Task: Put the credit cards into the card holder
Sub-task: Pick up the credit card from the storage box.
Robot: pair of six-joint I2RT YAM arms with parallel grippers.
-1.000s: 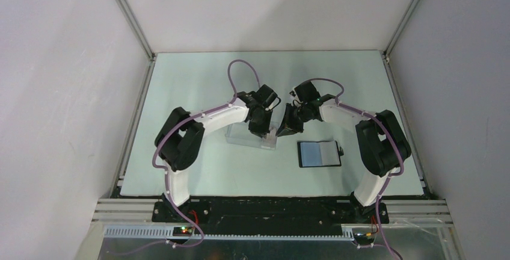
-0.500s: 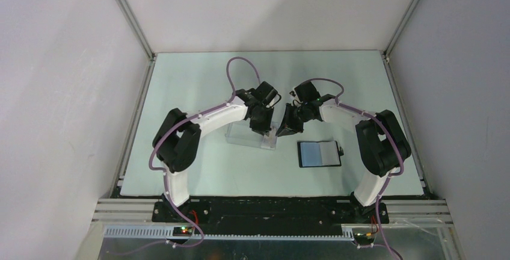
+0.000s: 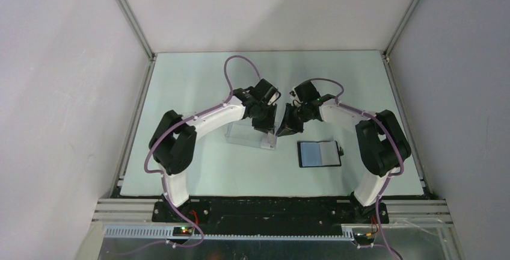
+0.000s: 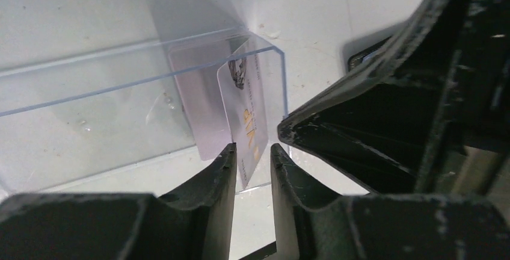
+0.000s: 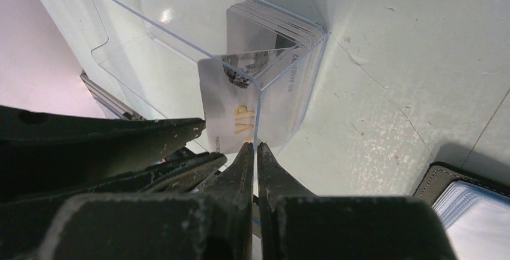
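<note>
A clear plastic box [image 3: 249, 135] holds a stack of pale credit cards [image 5: 282, 37] at its right end. One card with gold "VIP" lettering [image 4: 246, 121] stands tilted inside the box's right end. Its lower corner sits between the fingers of my left gripper [image 4: 251, 148], whose jaws stand apart with a gap on the right side. My right gripper [image 5: 252, 145] is shut on the thin end wall of the box, right beside that card [image 5: 231, 112]. The card holder [image 3: 319, 153] lies open on the table to the right, pale pockets up.
Both grippers [image 3: 273, 129] crowd together over the box's right end, fingers almost touching. The open card holder's corner [image 5: 475, 212] shows just right of the right gripper. White walls and metal rails close in the pale table [image 3: 198, 85].
My left gripper's jaws have widened around the VIP card and its wrist has shifted slightly up and back. The right arm, the box and the card holder have stayed put.
</note>
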